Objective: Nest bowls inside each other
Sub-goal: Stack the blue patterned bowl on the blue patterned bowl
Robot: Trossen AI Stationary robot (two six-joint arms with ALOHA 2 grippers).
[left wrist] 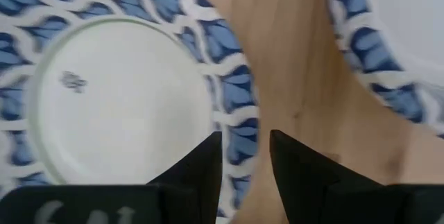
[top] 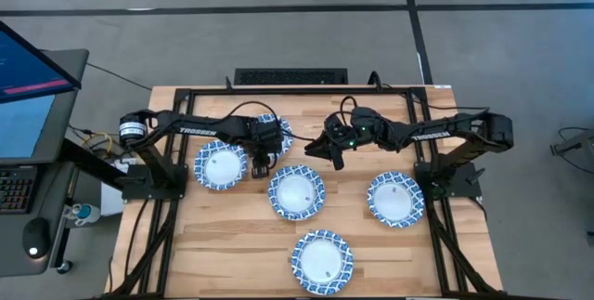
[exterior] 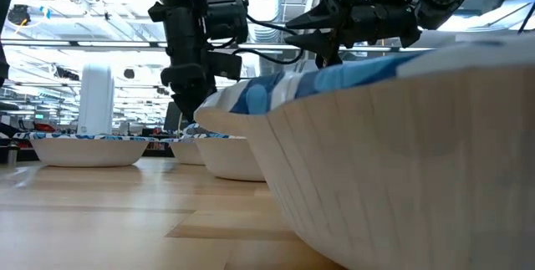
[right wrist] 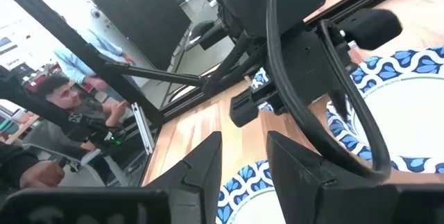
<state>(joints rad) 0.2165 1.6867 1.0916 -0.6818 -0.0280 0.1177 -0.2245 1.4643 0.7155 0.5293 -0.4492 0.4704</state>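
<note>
Grey floor surrounded the pale wooden table (top: pixel 232 235) where I worked, a monitor (top: pixel 32 91) standing off at nine o'clock. My left arm reached in from the nine o'clock side, bent toward the middle, and my left gripper (top: pixel 261 162) pointed down at the right edge of the left bowl (top: pixel 221 164); its fingers (left wrist: pixel 201 168) stood a narrow gap apart over that rim, closed on nothing. Another bowl (top: pixel 277 131) lay partly hidden under my left wrist toward twelve o'clock. My right arm came in from three o'clock, its right gripper (top: pixel 333 156) held above bare wood near the centre, fingers slightly parted and empty. Each bowl I could see was empty, white inside a blue-patterned rim: the centre bowl (top: pixel 297 192) just beside the left one, the right bowl (top: pixel 395 198) well apart at three o'clock, and the near bowl (top: pixel 323 261) at six o'clock. Only five showed from above. Low down, that near bowl's ribbed wall (exterior: pixel 401 161) filled the foreground, with both grippers hanging above the table behind it. My left wrist camera showed a small mark (left wrist: pixel 72 81) on the left bowl's white centre; my right wrist camera alone caught people (right wrist: pixel 76 106) sitting beyond the table.
</note>
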